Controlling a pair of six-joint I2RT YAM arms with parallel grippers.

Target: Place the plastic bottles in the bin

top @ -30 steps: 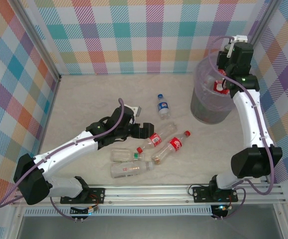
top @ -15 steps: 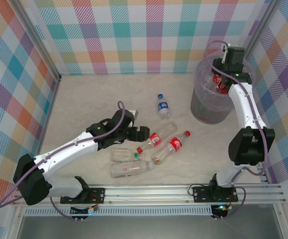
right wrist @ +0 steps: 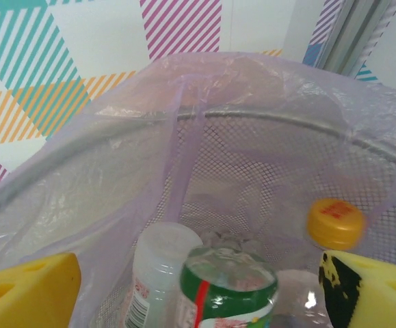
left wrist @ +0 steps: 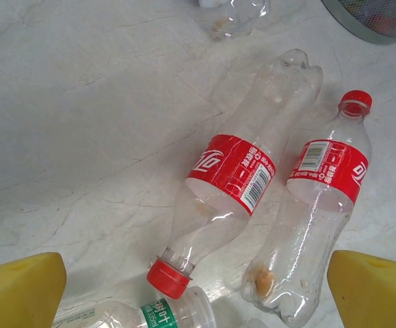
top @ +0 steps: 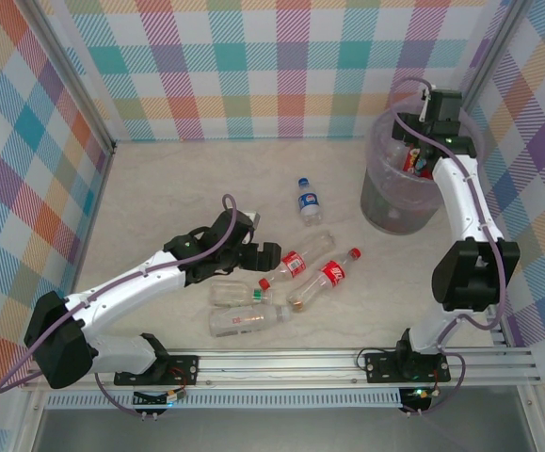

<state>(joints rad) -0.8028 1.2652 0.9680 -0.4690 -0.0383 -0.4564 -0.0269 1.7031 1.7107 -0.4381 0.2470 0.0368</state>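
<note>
Several plastic bottles lie on the table. Two have red labels [top: 296,262] [top: 330,275], one is blue-labelled [top: 308,201], and two are clear with pale labels [top: 234,294] [top: 246,321]. My left gripper [top: 264,252] is open just left of the red-labelled pair. In the left wrist view the nearer red-labelled bottle [left wrist: 228,184] lies between the yellow fingers [left wrist: 20,287] without touching them, the other [left wrist: 321,198] to its right. My right gripper [top: 421,155] is open over the bin [top: 385,202]. Inside the bin a green-labelled bottle [right wrist: 228,290], a white-based one [right wrist: 160,266] and a yellow cap [right wrist: 336,223] are visible.
The lilac bag [right wrist: 184,116] drapes over the bin's mesh wall [right wrist: 266,164]. Checked walls close in the table at the back and on both sides. The bin stands in the back right corner against the wall. An aluminium rail [top: 281,363] runs along the near edge.
The right wrist has stayed over the bin, moving slightly toward its near side. The left gripper has crept slightly left, away from the red-labelled bottles.
</note>
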